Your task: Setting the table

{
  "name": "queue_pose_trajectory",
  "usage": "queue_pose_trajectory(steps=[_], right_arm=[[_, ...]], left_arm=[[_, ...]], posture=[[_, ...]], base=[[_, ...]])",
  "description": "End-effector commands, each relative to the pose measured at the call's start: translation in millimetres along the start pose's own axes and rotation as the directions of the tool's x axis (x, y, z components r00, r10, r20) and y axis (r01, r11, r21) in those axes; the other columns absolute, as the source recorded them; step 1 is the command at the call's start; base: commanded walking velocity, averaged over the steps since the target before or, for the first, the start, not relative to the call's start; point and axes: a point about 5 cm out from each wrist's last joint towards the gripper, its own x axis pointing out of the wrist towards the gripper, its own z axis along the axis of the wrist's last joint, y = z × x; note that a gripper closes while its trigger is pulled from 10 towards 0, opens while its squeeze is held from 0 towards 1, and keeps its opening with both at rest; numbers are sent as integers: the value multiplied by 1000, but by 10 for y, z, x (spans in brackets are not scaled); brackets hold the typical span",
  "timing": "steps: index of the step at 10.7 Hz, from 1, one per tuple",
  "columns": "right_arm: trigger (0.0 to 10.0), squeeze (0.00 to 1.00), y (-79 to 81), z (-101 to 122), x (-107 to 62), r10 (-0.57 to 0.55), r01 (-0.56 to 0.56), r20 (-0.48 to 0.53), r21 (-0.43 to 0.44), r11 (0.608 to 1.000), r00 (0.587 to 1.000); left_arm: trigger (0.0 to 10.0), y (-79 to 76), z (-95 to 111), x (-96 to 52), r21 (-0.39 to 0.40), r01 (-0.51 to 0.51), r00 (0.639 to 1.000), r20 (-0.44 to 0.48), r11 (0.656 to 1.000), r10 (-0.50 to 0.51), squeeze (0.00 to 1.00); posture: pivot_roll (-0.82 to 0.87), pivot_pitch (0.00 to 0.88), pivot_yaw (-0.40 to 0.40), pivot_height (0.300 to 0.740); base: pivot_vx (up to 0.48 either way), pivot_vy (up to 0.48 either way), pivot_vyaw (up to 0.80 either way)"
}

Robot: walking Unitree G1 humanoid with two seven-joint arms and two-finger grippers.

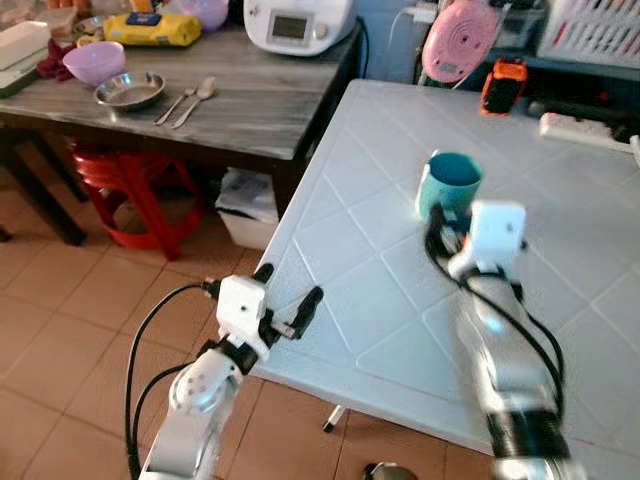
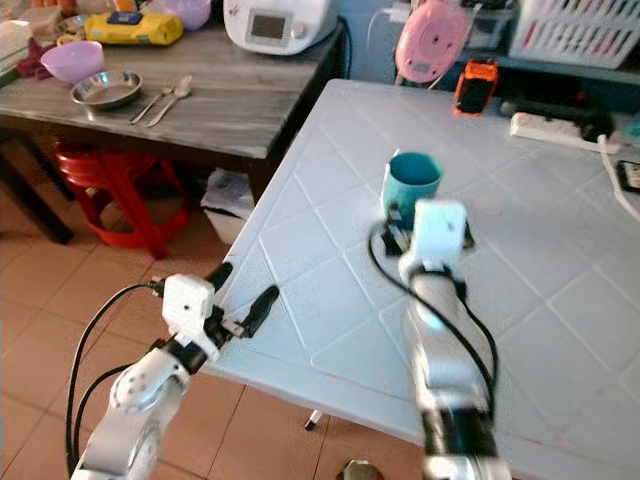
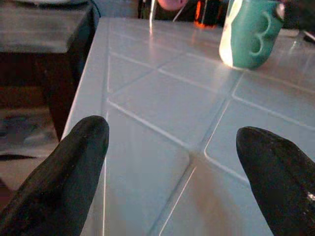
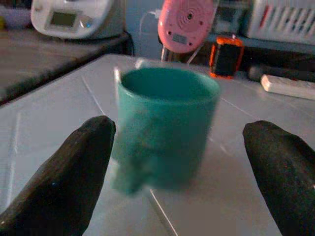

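A teal mug (image 1: 455, 180) stands upright on the white tiled table (image 1: 380, 300), its handle (image 3: 261, 37) showing in the left wrist view. My right gripper (image 4: 179, 132) is open just short of the mug (image 4: 167, 123), one black finger (image 4: 74, 172) on each side of it and not touching. In the head views the right wrist's white camera block hides those fingers. My left gripper (image 1: 288, 285) is open and empty at the table's near left edge, pointing across the top toward the mug (image 3: 246, 32).
Beyond a narrow gap to the left stands a dark wooden table (image 1: 260, 100) with a purple bowl (image 1: 93, 60), a steel dish (image 1: 130, 91), a fork, a spoon (image 1: 190, 100) and a white cooker (image 1: 298, 22). A red stool (image 1: 130, 185) stands beneath. A power strip (image 1: 585, 128) lies at the far right.
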Motion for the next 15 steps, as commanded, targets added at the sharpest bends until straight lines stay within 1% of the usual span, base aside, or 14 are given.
queue_pose_trajectory(steps=[1, 2, 3, 4, 5, 7, 9, 10, 11, 12, 15], right_arm=[[10000, 0, 55, 15, 43, 1, -1, 4, 5, 1000, 1000], [10000, 0, 128, 44, 94, 10, -10, 9, 17, 1000, 1000], [10000, 0, 165, 51, 121, 11, -11, 10, 14, 1000, 1000], [10000, 0, 163, 16, 140, -9, 9, -14, 3, 1000, 1000], [10000, 0, 156, -40, 152, -26, 27, -50, 28, 999, 998], [10000, 0, 145, -82, 159, -29, 30, -56, 15, 999, 998], [10000, 0, 114, -96, 179, -38, 38, -58, 8, 999, 998], [9569, 0, 112, -94, 194, -39, 40, -58, 10, 999, 998], [1333, 0, 136, -55, 225, -44, 45, -49, 11, 999, 998], [0, 0, 147, -37, 243, -52, 53, -50, 21, 998, 997], [0, 0, 104, -61, 233, -74, 74, -53, 9, 997, 996]], left_arm=[[10000, -4, 16, -23, 5, 18, 1000, -4, 1000, -18, 0], [10000, -7, 28, -19, 4, 17, 1000, -1, 1000, -17, 0], [10000, -16, 36, -16, 3, 17, 1000, 3, 1000, -17, 0], [10000, -24, 35, -17, 1, 21, 1000, 4, 1000, -21, 0], [10000, -71, 48, -25, -14, 64, 998, 16, 998, -64, 0], [10000, -101, 104, -22, -22, 116, 992, 50, 993, -115, 0], [10000, -120, 114, 1, -23, 136, 989, 57, 990, -135, 0], [10000, -123, 111, 7, -25, 140, 989, 57, 990, -138, 0], [10000, -138, 104, 20, -27, 145, 988, 56, 989, -143, 0], [10000, -149, 96, 26, -29, 149, 988, 55, 988, -147, 0], [10000, -140, 84, 36, -28, 144, 988, 53, 989, -143, 0]], posture=[[-198, 164, 48, 740], [-198, 164, 48, 740], [-190, 163, 44, 740], [-189, 162, 42, 740], [-187, 162, 39, 740], [-191, 162, 36, 740], [-197, 160, 34, 740], [-199, 158, 33, 740], [-206, 157, 33, 740], [-209, 159, 34, 740], [-209, 160, 39, 740]], base=[[0, 0, 0], [0, 0, 0], [0, 0, 0], [0, 0, 0], [0, 0, 0], [0, 0, 0], [0, 0, 0], [0, 0, 0], [0, 0, 0], [0, 0, 0], [0, 0, 0]])
